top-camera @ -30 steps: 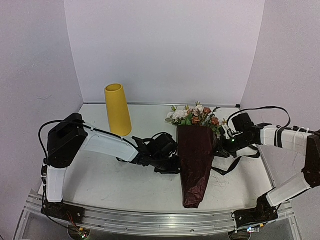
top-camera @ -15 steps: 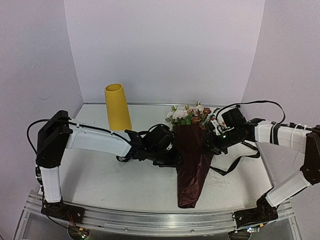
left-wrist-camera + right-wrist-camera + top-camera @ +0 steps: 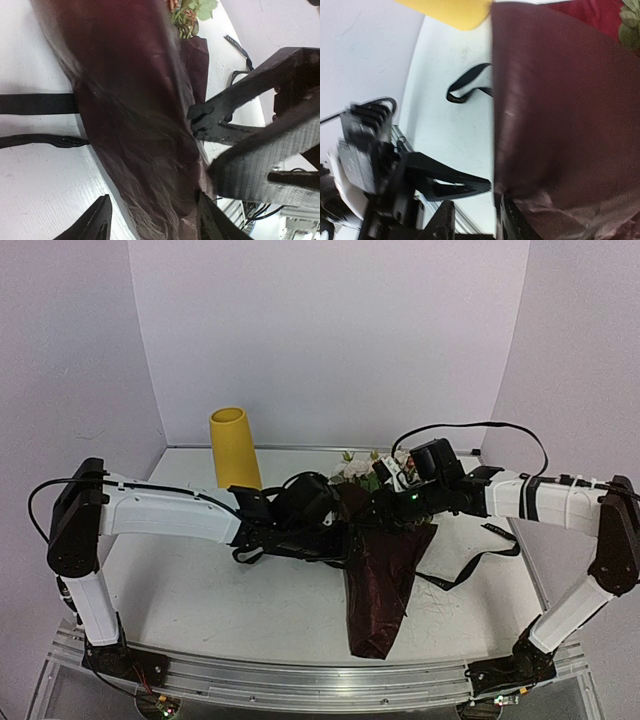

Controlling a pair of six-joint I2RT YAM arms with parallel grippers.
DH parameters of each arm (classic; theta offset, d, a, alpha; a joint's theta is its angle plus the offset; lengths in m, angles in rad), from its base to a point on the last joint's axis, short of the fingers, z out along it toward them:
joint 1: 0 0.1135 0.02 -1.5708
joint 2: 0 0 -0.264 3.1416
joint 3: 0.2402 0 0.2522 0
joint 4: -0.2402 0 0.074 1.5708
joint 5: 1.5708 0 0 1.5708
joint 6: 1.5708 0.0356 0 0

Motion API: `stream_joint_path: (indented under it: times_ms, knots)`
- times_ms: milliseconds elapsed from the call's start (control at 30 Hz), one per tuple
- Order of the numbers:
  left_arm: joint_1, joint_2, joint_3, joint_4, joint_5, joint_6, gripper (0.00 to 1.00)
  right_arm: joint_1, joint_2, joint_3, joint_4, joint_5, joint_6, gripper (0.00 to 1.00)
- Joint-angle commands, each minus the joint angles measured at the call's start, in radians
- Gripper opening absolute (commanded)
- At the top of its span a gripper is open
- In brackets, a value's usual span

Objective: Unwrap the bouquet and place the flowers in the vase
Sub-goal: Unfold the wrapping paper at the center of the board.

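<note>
White table [image 3: 190,600], lilac walls [image 3: 330,340]: bouquet [image 3: 380,570] lies between my 2 arms.
Left gripper [image 3: 154,200] gapes astride its wrapping [image 3: 130,100]; right gripper [image 3: 476,207] stands slightly parted.

The vase [image 3: 234,450] is coloured plain yellow. The paper [image 3: 380,590] is seen as dark red, with a crinkled look. White blooms, a bit of rust and green leaves are shown by the flowers [image 3: 358,468]. The ribbon [image 3: 35,103] is black. The table [image 3: 200,590] is white, the walls [image 3: 330,330] pale purple. The arms [image 3: 170,515] are coloured white and black.
</note>
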Motion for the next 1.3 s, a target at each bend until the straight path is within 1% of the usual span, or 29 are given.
stream_joint_path:
  times_ms: [0, 67, 100, 200, 333, 467, 600, 767, 800, 933, 967, 1100, 1133, 1233, 1267]
  knots:
    - [-0.006, -0.068, -0.016, -0.01, -0.036, -0.001, 0.66, 0.005, 0.007, 0.047, 0.024, -0.005, 0.014, 0.36]
    - [-0.011, -0.071, -0.009, -0.009, -0.042, 0.011, 0.73, 0.006, 0.015, 0.046, 0.026, -0.007, 0.019, 0.36]
    - [-0.012, -0.071, -0.007, -0.008, -0.047, 0.015, 0.74, 0.006, 0.021, 0.047, 0.027, -0.011, 0.025, 0.36]
    - [-0.014, -0.066, -0.008, -0.009, -0.06, 0.005, 0.77, 0.011, 0.044, 0.06, 0.031, -0.022, 0.031, 0.36]
    - [-0.02, -0.047, 0.001, -0.001, -0.058, -0.005, 0.79, 0.018, 0.064, 0.081, 0.034, -0.03, 0.031, 0.37]
    - [-0.04, -0.059, -0.003, 0.051, -0.08, 0.006, 0.82, 0.02, 0.094, 0.112, 0.035, -0.043, 0.031, 0.36]
    - [-0.042, -0.061, -0.027, 0.047, -0.109, -0.025, 0.82, 0.027, 0.123, 0.149, 0.037, -0.058, 0.029, 0.36]
    - [-0.031, -0.106, -0.096, -0.076, -0.239, -0.155, 0.76, 0.028, 0.116, 0.17, 0.035, -0.036, 0.021, 0.39]
    - [-0.023, -0.126, -0.121, -0.089, -0.251, -0.177, 0.75, 0.028, 0.103, 0.163, 0.034, -0.022, 0.018, 0.41]
    - [0.006, -0.235, -0.24, -0.095, -0.284, -0.237, 0.74, 0.028, 0.038, 0.129, 0.034, 0.038, -0.001, 0.55]
    - [0.018, -0.268, -0.275, -0.096, -0.289, -0.248, 0.74, 0.028, 0.025, 0.122, 0.034, 0.048, -0.009, 0.56]
    - [0.066, -0.397, -0.405, -0.112, -0.303, -0.316, 0.73, 0.028, -0.013, 0.08, 0.028, 0.08, -0.028, 0.67]
    - [0.073, -0.44, -0.442, -0.12, -0.314, -0.345, 0.72, 0.028, -0.018, 0.069, 0.021, 0.089, -0.03, 0.71]
    - [0.085, -0.582, -0.551, -0.137, -0.362, -0.437, 0.72, 0.028, -0.029, 0.038, -0.015, 0.131, -0.038, 0.89]
    - [0.087, -0.63, -0.583, -0.141, -0.382, -0.467, 0.71, 0.028, -0.029, 0.029, -0.026, 0.141, -0.041, 0.91]
